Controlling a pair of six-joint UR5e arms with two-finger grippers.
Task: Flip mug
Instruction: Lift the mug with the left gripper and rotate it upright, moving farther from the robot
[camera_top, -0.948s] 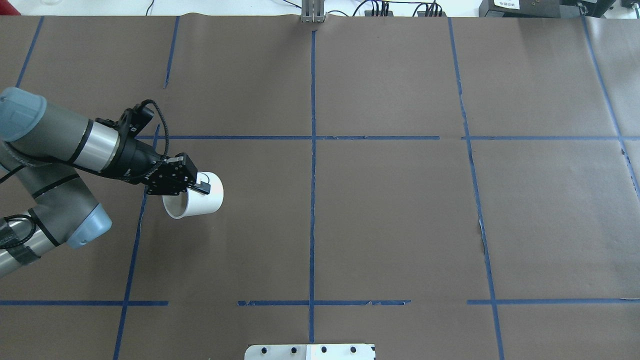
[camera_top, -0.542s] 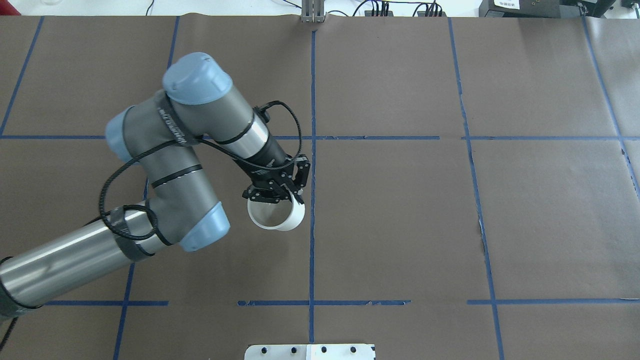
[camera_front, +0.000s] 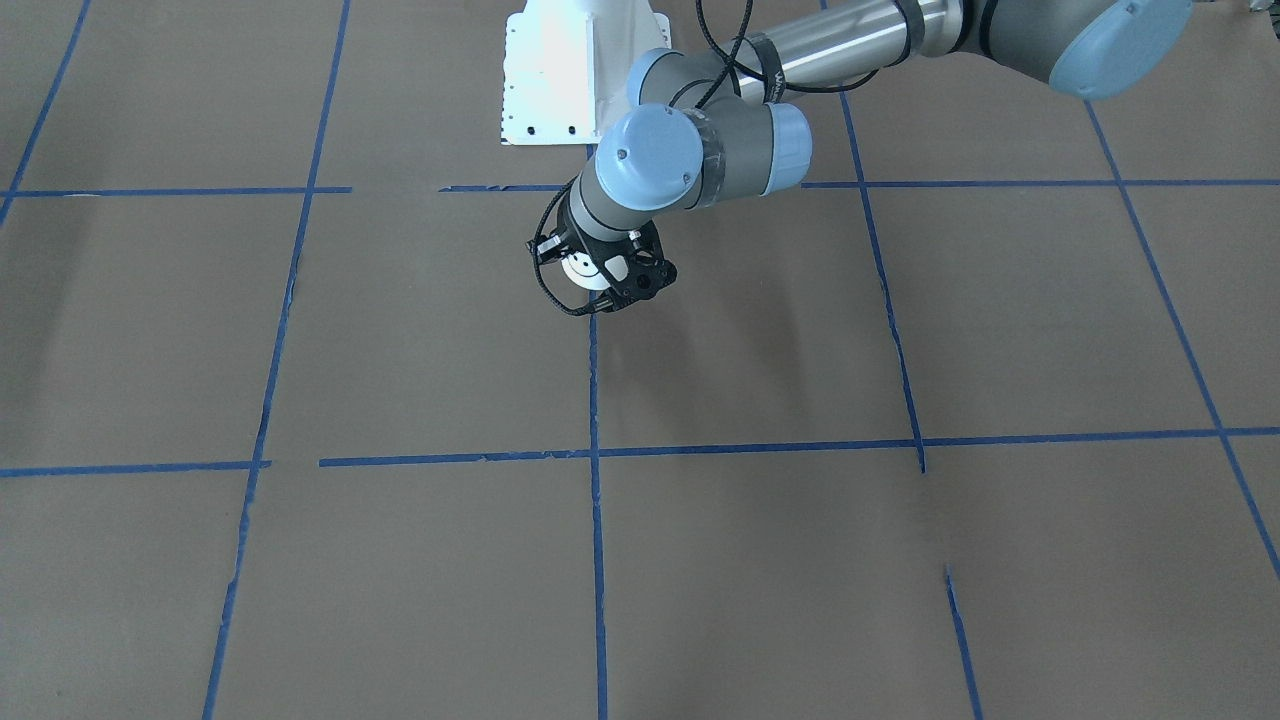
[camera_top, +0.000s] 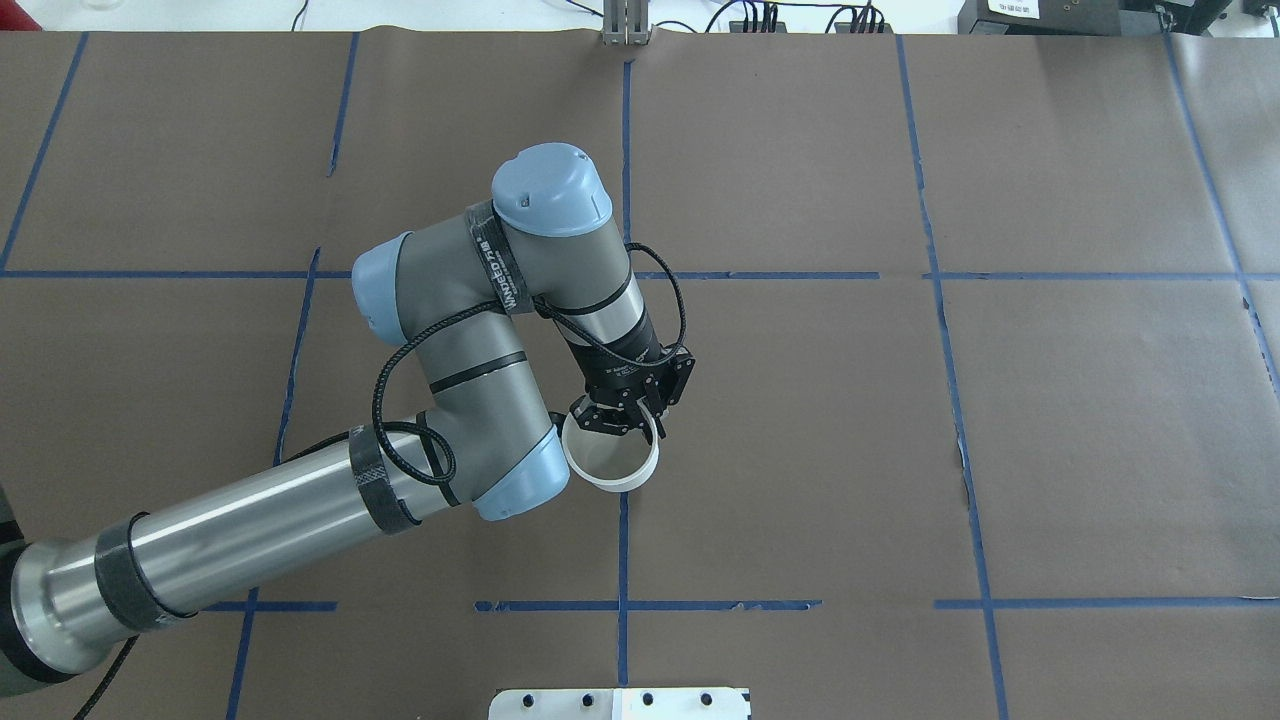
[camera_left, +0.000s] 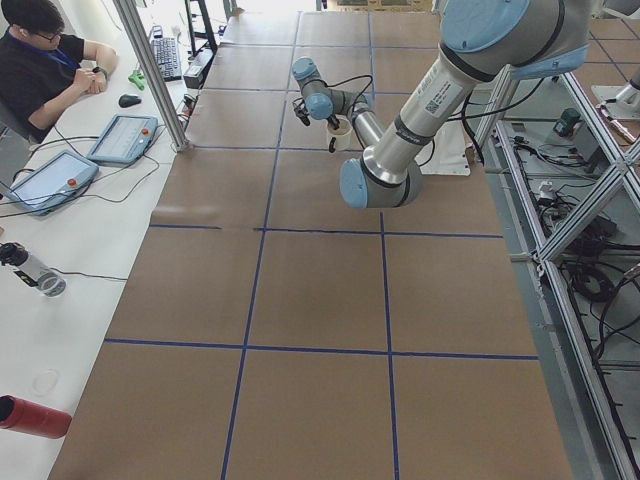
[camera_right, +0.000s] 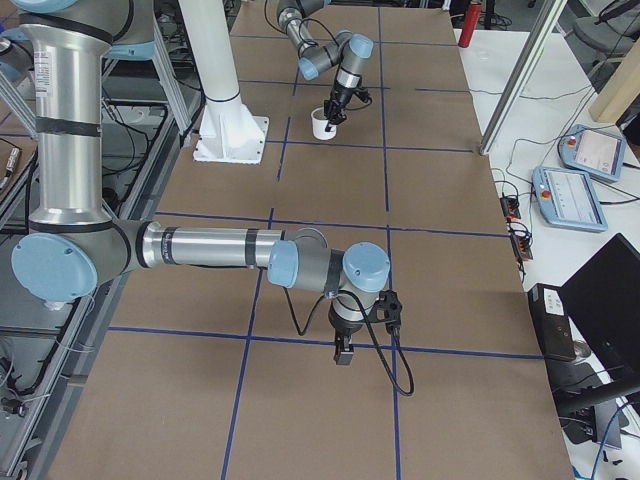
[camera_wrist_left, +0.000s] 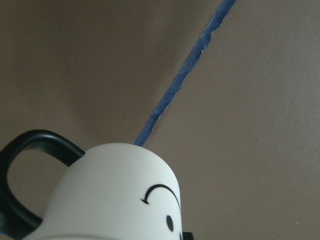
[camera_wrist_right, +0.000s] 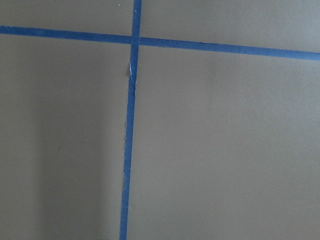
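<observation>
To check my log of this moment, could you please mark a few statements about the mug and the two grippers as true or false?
1. The left gripper grips the mug at its rim. True.
2. The mug's opening faces downward. False: the overhead view looks into its white inside, so the opening faces up.
3. The mug is over a blue tape line. True.
4. The right gripper also touches the mug. False: it points down at the table, far from the mug.
5. The mug's handle is white. False: it is black.
</observation>
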